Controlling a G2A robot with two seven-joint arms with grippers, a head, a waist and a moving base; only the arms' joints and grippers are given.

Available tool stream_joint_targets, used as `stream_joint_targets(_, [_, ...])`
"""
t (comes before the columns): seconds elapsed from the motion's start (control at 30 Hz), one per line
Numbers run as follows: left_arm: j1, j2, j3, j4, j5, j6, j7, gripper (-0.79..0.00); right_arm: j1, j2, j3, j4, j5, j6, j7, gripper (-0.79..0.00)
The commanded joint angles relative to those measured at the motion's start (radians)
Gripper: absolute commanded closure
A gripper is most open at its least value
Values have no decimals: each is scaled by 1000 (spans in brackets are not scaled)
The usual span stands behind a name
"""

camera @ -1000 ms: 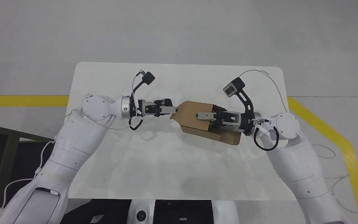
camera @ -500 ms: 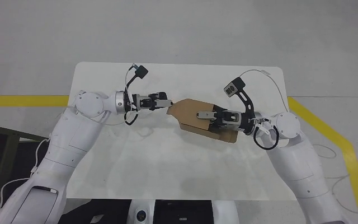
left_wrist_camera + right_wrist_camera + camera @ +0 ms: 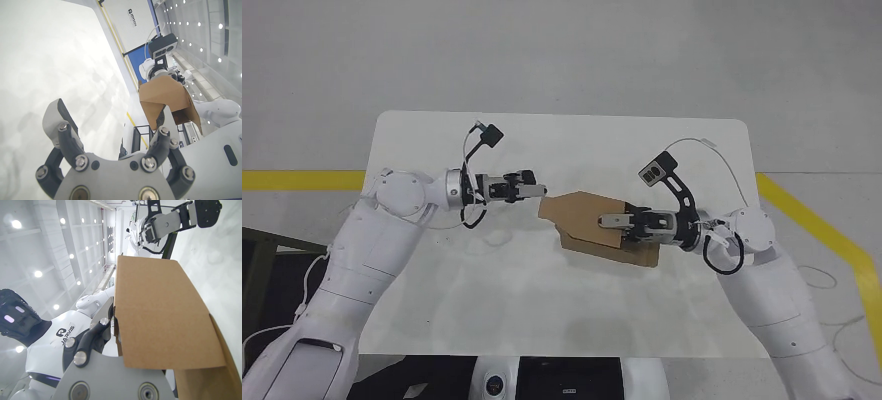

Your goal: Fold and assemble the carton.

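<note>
Carton [image 3: 572,216] at centre of table [image 3: 442,140], long axis left-right, R gripper [image 3: 614,217] clamped on its right part, L gripper [image 3: 533,188] spread wide, empty, just off its left end, far side.

Lit brightly and evenly from overhead by rows of round ceiling lamps [image 3: 38,273], flaring as white spots in both wrist views. Glares almost pure white across the table [image 3: 47,56], with only faint mottled reflections. Soft, pale shadow beside the carton [image 3: 572,212] near the table's middle. Bends straight lines strongly toward the edges of the wrist views.
</note>
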Motion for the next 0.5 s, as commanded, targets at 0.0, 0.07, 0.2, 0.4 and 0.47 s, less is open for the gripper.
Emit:
stream_joint_targets(0.0, [2,-2,9,-6,-3,-10,-8,-785,9,0,-3,25,7,-7,36,0])
stream_joint_targets(0.07, [4,-4,21,-20,-9,-23,-25,-785,18,-1,-7,49,10,-11,67,0])
stream_joint_targets(0.2, [12,-9,46,-46,-18,-25,-43,-785,37,-2,-15,92,9,-26,96,0])
stream_joint_targets(0.4, [8,-16,68,-58,-13,-19,-30,-785,52,-7,-31,123,6,-40,95,0])
stream_joint_targets(0.47, [5,-17,73,-60,-9,-18,-30,-785,56,-8,-34,127,9,-44,89,0])
